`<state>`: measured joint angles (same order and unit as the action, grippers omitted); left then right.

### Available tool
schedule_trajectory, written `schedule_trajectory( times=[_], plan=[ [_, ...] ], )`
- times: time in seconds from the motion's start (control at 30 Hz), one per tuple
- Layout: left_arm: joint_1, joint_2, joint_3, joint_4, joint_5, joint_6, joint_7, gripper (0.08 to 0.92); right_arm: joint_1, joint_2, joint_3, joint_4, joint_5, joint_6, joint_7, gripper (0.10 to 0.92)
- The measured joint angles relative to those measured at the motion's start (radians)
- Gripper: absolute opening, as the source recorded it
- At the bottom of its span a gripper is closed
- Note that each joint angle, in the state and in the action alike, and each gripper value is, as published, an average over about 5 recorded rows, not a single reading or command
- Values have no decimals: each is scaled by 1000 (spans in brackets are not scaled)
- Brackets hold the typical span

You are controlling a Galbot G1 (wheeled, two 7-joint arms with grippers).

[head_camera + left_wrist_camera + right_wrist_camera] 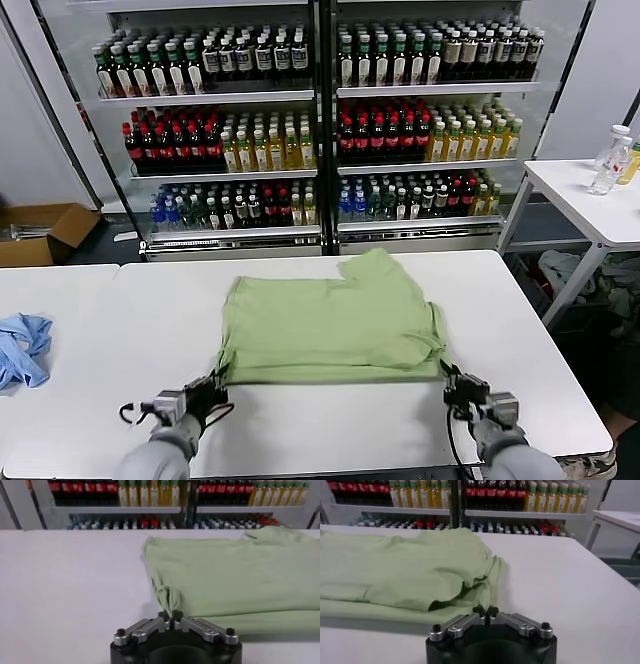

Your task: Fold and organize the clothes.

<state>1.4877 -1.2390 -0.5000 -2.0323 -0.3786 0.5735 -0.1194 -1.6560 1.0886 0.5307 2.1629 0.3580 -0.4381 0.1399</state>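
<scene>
Polo shirt (330,325) flat mid-table (330,430), near hem at front edge of the cloth. Left gripper (170,616) pinched closed on near-left corner, right gripper (485,612) clamped on near-right corner. Draw both evenly toward the table's front edge, then let go.

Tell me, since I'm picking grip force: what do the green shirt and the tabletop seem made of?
The light green short-sleeved shirt looks like soft matte knit, probably cotton: it bunches where the left gripper pinches it. The white table appears smooth, hard laminate with a faint sheen.
</scene>
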Motion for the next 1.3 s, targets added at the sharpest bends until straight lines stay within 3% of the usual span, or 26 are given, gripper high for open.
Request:
schedule_trajectory(
  times=[0.13,0.23,0.53,0.8,1.0,1.3],
  plan=[
    [118,8,-39,-103,41,4,8,98,-68,-8,26,75,-34,0,-1,260],
    [188,16,-66,-175,74,4,9,146,-86,-16,37,119,-43,-1,2,329],
    [221,48,-126,-273,83,-8,10,405,46,-49,8,111,6,-27,36,607],
    [70,68,-107,-172,70,-12,14,639,353,-35,-131,-79,101,-74,77,806],
    [-124,73,-48,-2,68,-13,10,793,604,7,-255,-279,157,-102,91,822],
    [-406,66,75,291,57,-8,-8,823,896,97,-397,-588,176,-120,89,823]
  ],
)
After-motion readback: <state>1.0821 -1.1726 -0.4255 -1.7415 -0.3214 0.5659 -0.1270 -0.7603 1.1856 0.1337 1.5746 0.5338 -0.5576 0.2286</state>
